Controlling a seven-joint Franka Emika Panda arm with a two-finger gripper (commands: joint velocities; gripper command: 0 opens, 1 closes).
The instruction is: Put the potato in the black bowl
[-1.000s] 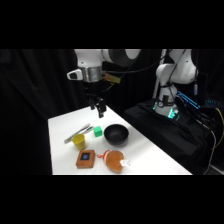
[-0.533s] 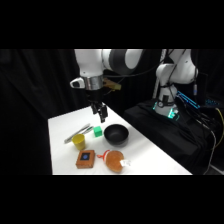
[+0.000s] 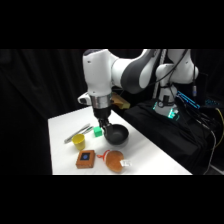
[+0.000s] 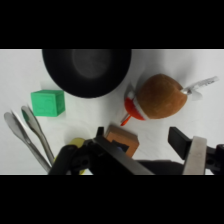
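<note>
The white table [image 3: 60, 145] is carrying everything, and the arm is reaching over it from the far right, its gripper [image 3: 103, 123] hanging above the left rim of the black bowl [image 3: 116, 133]. In the wrist view two fingers are rising from the bottom edge with a clear gap between them and nothing in it, so the gripper is standing wide and empty.

The bowl is sitting mid-table with its hollow bare. The potato [image 3: 115, 160] is lying near the front edge, just in front of the bowl, apart from it, with its white tag [image 4: 201, 85] pointing away from the bowl. Left of the potato the brown block [image 3: 85, 159] is lying close by; further left and back, the yellow cup [image 3: 78, 141] is standing, then the green cube [image 3: 98, 131] beside the bowl, and the tongs [image 3: 76, 134] at the far left.

The risks, as I judge them: the potato is rounded and over half as wide as the bowl, so an off-centre pinch could be squeezing it out toward the near edge, and it may be catching the rim on release. A descending finger could also be clipping the block.

Open room is lying to the potato's right and behind the bowl; the front edge is offering little margin.
</note>
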